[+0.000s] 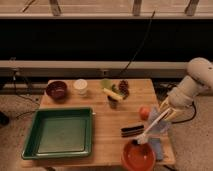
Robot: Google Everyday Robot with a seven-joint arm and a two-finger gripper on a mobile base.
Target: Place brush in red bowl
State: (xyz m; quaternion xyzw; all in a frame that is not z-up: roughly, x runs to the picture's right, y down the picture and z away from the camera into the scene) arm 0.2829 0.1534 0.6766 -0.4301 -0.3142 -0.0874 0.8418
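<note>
claw [167, 111] gripping one brush [152, 127], one red bowl [138, 157]

My one camera looks down from high in front at the wooden table [107, 127], wide enough to take in its whole top, the dark wall behind, and my gripper [161, 116] at right.

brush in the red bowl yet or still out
Not released yet. The brush hangs tilted from the shut pincer at the table's right edge, its dark head just over the red bowl rim; contact cannot be told.
</note>
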